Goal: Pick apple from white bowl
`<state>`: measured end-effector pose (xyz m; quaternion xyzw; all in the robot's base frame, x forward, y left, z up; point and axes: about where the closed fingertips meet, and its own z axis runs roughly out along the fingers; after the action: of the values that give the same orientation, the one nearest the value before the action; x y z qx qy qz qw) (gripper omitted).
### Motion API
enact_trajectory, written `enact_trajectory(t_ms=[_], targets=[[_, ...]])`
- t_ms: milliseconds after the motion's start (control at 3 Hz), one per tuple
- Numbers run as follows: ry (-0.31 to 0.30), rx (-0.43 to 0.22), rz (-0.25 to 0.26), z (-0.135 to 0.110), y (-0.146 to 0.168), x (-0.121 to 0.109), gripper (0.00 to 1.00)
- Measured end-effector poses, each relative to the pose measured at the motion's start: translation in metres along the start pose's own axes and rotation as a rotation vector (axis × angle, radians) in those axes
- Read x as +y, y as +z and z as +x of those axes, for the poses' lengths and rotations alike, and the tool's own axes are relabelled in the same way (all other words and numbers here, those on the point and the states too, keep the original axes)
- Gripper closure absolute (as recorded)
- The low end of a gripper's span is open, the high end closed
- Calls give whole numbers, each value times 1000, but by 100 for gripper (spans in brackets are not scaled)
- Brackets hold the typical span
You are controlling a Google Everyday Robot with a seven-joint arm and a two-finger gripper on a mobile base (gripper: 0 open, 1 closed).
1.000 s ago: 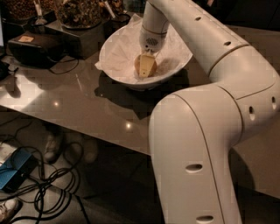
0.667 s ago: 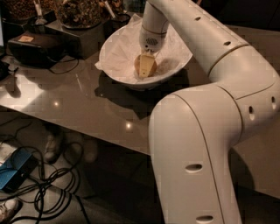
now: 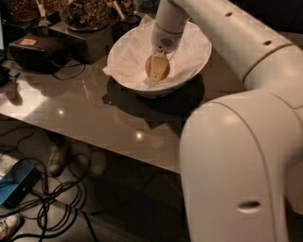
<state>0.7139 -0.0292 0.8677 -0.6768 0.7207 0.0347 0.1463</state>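
Note:
The white bowl (image 3: 191, 61), wide and lined with crinkled white paper, stands on the dark table at the upper middle. A small yellow-green apple (image 3: 154, 71) lies inside it, near the bowl's centre. My gripper (image 3: 158, 64) reaches down into the bowl from above, at the end of the white arm, and sits right on the apple, covering its top. The apple rests low in the bowl against the paper.
Dark containers of brown snacks (image 3: 87, 14) stand behind the bowl at the upper left, next to a black box (image 3: 35, 49) with a cable. My white arm and base (image 3: 236, 156) fill the right side. Cables and a blue device (image 3: 14, 186) lie on the floor.

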Motion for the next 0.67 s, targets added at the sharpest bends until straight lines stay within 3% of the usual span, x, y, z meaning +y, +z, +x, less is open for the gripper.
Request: enact_trajectory(t_ms=[667], targets=[[-202,-85,69,-32,-83,64,100]])
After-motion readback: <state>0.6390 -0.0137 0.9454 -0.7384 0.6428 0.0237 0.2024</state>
